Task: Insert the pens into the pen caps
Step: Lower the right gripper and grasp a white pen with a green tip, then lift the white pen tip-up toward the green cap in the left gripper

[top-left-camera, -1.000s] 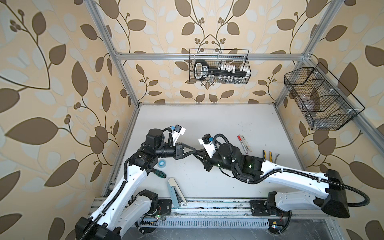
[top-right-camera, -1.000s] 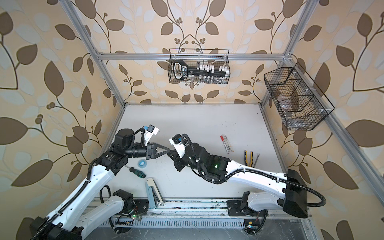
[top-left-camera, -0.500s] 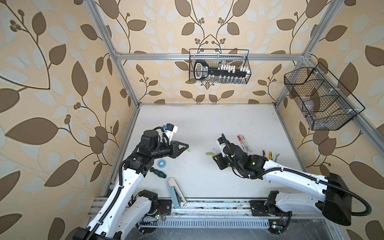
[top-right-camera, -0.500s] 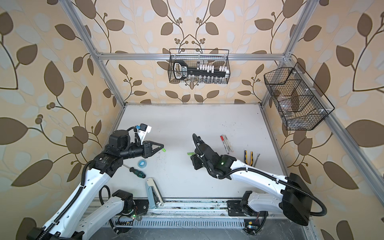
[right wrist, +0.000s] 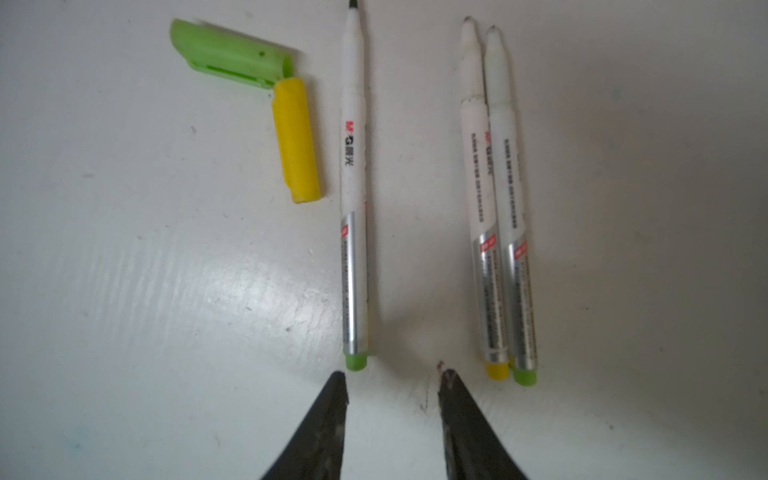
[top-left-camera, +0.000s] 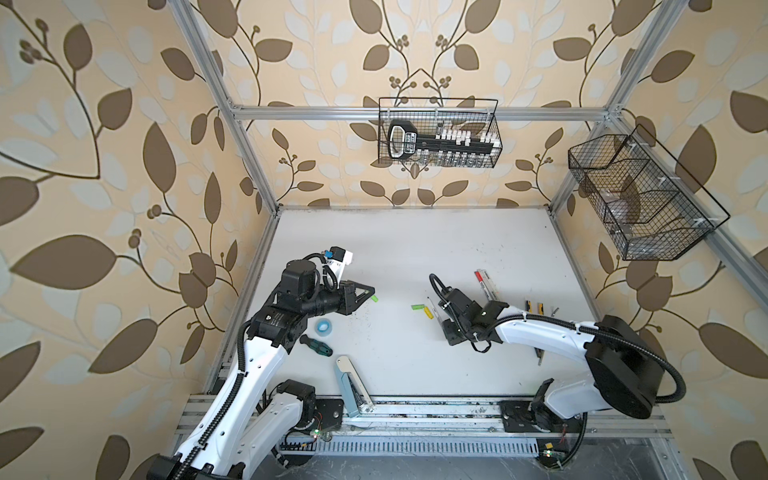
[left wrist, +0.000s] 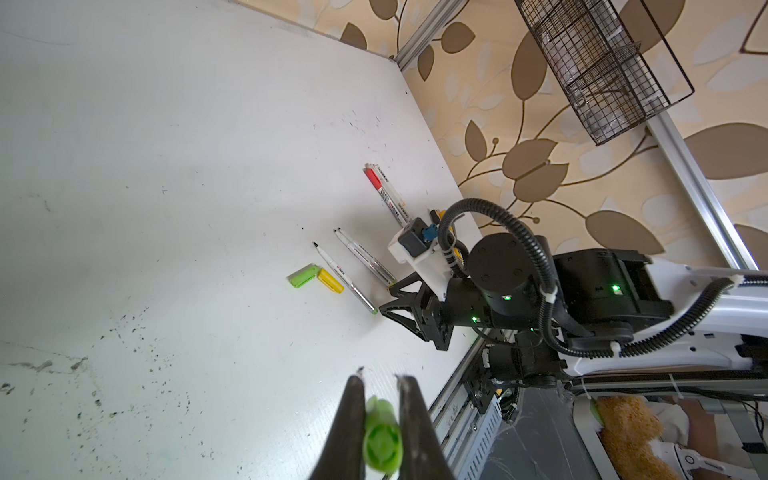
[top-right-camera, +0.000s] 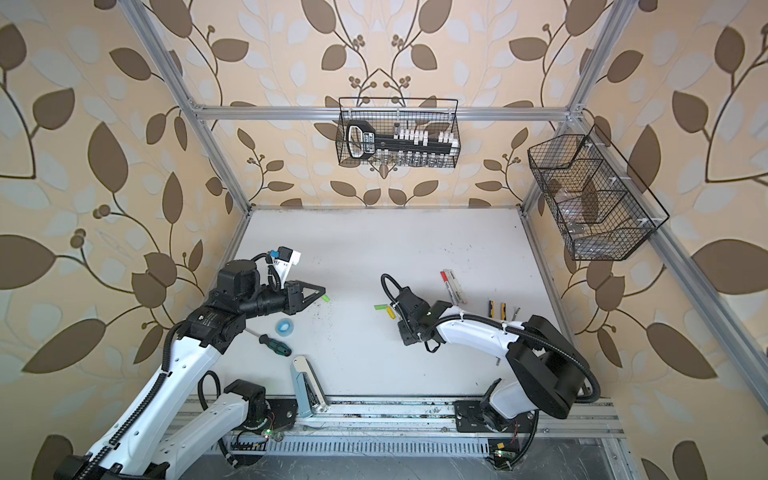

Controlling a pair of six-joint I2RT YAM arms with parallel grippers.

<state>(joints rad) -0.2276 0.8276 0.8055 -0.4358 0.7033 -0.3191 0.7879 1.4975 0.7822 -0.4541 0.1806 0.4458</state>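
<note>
My left gripper is shut on a green pen cap, held above the left of the table. My right gripper stands open and empty, low over the table. A white pen with a green end lies just ahead of one of its fingertips. Two more pens lie side by side, one with a yellow end and one with a green end. A loose green cap and a yellow cap rest beside the single pen. In a top view these caps lie mid-table.
Capped pens with a red cap lie behind the right arm, pliers to its right. A blue tape roll, a screwdriver and a pale blue stapler lie near the left arm. Wire baskets hang on the walls.
The grippers, close together mid-table a second ago, have drawn apart. The left went back left with the green cap. The right swung right, came down to the pens and opened.
</note>
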